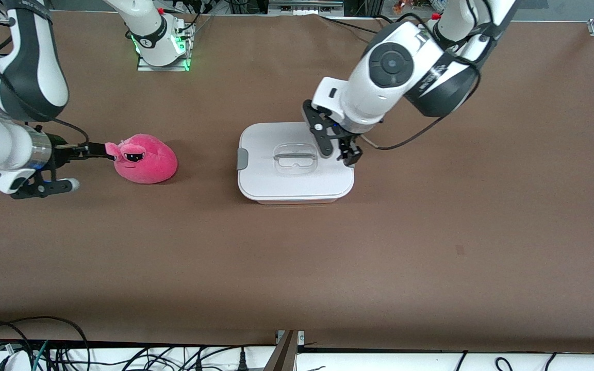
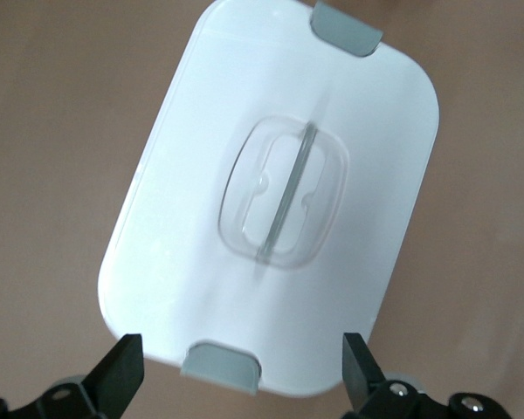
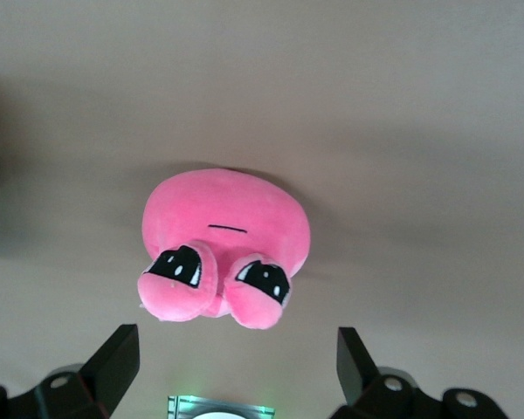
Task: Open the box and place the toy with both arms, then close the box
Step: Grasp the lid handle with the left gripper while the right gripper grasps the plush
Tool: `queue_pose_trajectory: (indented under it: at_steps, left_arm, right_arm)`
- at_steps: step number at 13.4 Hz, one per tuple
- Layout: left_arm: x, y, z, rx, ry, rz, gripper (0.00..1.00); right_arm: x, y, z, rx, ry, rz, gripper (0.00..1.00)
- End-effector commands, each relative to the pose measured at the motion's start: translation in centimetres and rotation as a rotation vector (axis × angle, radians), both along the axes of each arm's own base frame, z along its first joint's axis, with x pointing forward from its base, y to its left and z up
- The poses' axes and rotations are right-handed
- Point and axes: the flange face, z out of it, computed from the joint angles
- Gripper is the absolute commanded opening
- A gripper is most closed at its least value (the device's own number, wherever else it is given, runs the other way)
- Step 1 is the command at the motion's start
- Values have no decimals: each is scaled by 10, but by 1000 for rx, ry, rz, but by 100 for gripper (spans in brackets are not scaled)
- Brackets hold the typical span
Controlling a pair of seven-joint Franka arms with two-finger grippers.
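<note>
The box (image 1: pixel 295 163) sits shut near the middle of the desk, its white lid (image 2: pixel 271 205) clipped down by a grey clip (image 1: pixel 242 158) on the end toward the right arm and a second clip (image 2: pixel 222 364) on the end toward the left arm. The left gripper (image 1: pixel 339 149) hangs over that latter end, jaws spread wide with nothing held — the wrist view shows the second clip lying between the fingers (image 2: pixel 122 374). The step in hand is judged to be reaching for the lid's handle to lift the lid off, so the handle should be gripped and raised, not pressed down, and the tub should be kept from sliding. The toy (image 1: pixel 145 158) lies on the cloth toward the right arm's end of the desk, well apart from the box. The right gripper (image 1: pixel 103 150) is at the toy's eye side, fingers wide apart and empty in its wrist view — a grasp is best closed across the plush body, not the stalked eyes (image 3: pixel 217 273).
</note>
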Motion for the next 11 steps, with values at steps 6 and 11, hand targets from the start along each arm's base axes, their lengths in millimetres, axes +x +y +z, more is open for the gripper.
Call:
queue_pose_trajectory:
  at_steps: [6,11]
  left_arm:
    - [-9,-63,-48,-34,-96,-147,100]
    - [-14,-77,-77,-38,-96,-165,100]
  right_arm:
    - [-51,34,-39,-25,-10,219,100]
    - [-55,36,-55,29,-37,397,100]
